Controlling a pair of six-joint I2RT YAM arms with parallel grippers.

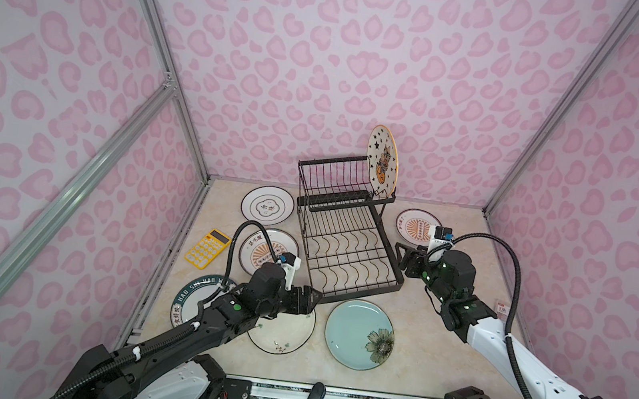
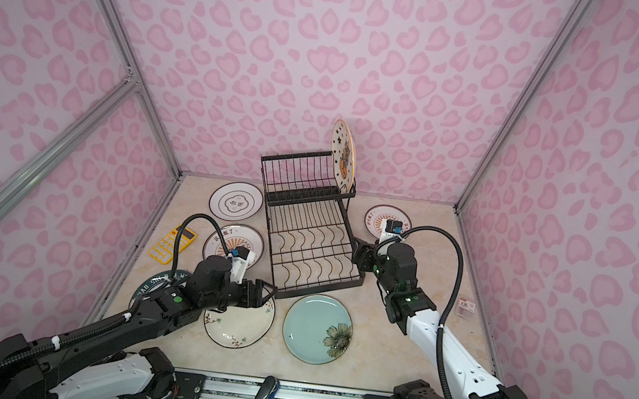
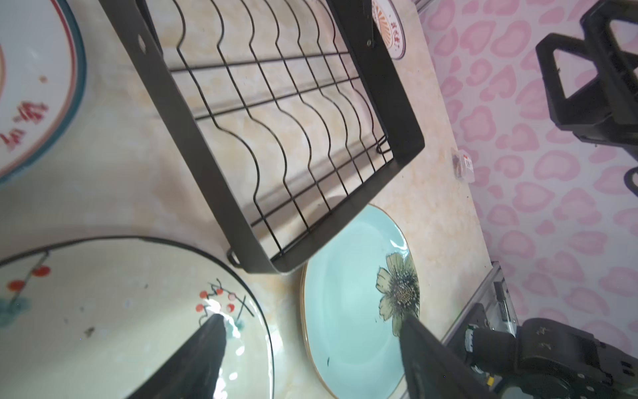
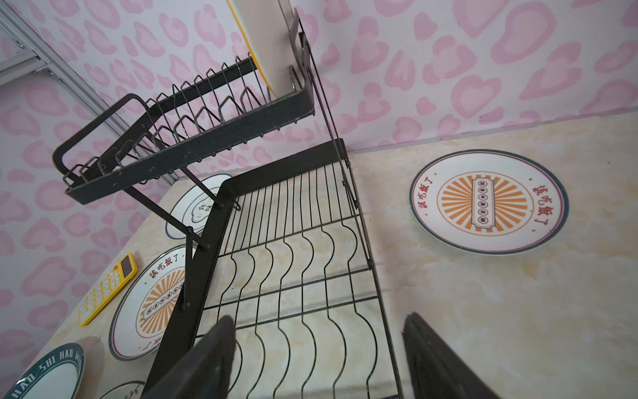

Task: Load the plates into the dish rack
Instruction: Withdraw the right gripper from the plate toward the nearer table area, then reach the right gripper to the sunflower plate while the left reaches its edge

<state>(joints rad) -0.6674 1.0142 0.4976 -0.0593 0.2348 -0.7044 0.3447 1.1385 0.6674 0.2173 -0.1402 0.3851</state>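
Starred plate (image 1: 381, 160) upright in black dish rack (image 1: 360, 292), six plates (image 1: 351, 330) flat around

Both top views look steeply down from high above the near edge of the desk (image 1: 421, 369) toward the back wall (image 1: 330, 42), sharing nearly the whole scene. The left wrist camera sits low and close, looking past the left tool (image 3: 312, 317) onto the lower tray of the dish rack (image 3: 397, 103). The right wrist camera looks past the right tool (image 4: 319, 316) along that same tray, toward the upper basket.
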